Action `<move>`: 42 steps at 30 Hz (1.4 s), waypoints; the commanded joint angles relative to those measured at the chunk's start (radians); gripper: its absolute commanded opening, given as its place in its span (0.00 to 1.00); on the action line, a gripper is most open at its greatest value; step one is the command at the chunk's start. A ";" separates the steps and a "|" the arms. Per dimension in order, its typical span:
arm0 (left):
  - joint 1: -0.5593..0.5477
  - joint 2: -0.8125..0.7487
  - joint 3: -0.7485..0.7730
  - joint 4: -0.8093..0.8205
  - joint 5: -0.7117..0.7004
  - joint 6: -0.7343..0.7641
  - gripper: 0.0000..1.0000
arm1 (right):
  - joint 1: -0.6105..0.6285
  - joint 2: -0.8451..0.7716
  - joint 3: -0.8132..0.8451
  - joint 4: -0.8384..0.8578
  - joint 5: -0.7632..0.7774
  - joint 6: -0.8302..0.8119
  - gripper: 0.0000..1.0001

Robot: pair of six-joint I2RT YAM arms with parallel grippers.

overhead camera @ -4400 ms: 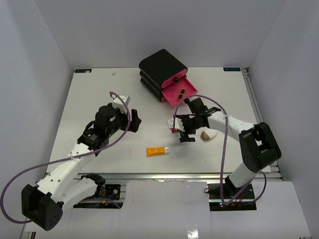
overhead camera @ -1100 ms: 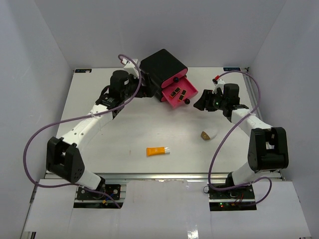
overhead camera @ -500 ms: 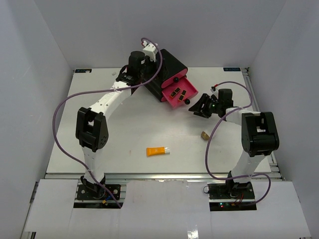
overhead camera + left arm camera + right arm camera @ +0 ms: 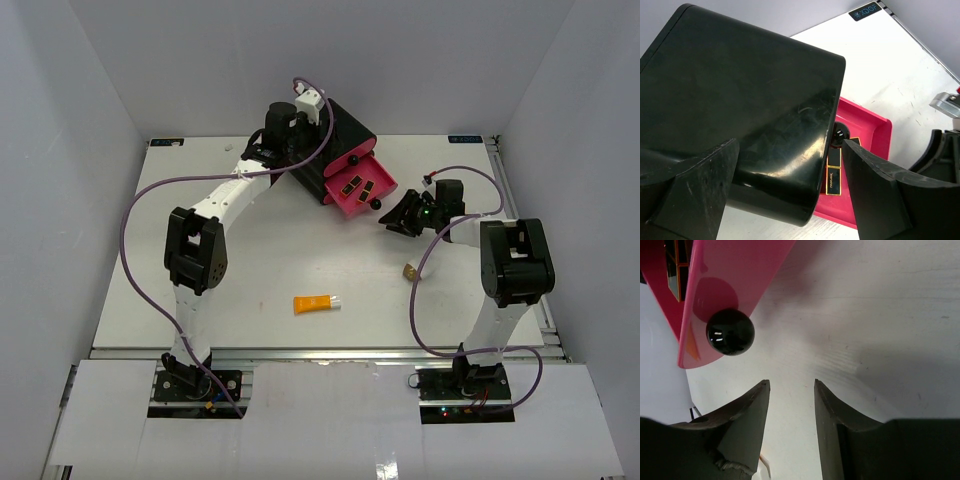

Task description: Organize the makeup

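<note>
Straddling the glossy black drawer box [image 4: 740, 100], left claw [image 4: 790, 150] gapes wide; right claw [image 4: 791, 385], narrow and empty, faces the black ball knob [image 4: 730, 331] of its pink drawer [image 4: 735, 265].

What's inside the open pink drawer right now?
Black-and-gold lipstick tubes lie in the pink drawer, side by side near its middle. Its back end sits under the black box, so anything there is hidden; the exact count is unclear.
</note>
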 commanded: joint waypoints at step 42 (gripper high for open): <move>-0.001 0.090 -0.032 -0.064 0.046 0.110 0.94 | 0.021 0.248 0.350 0.113 0.088 0.102 0.41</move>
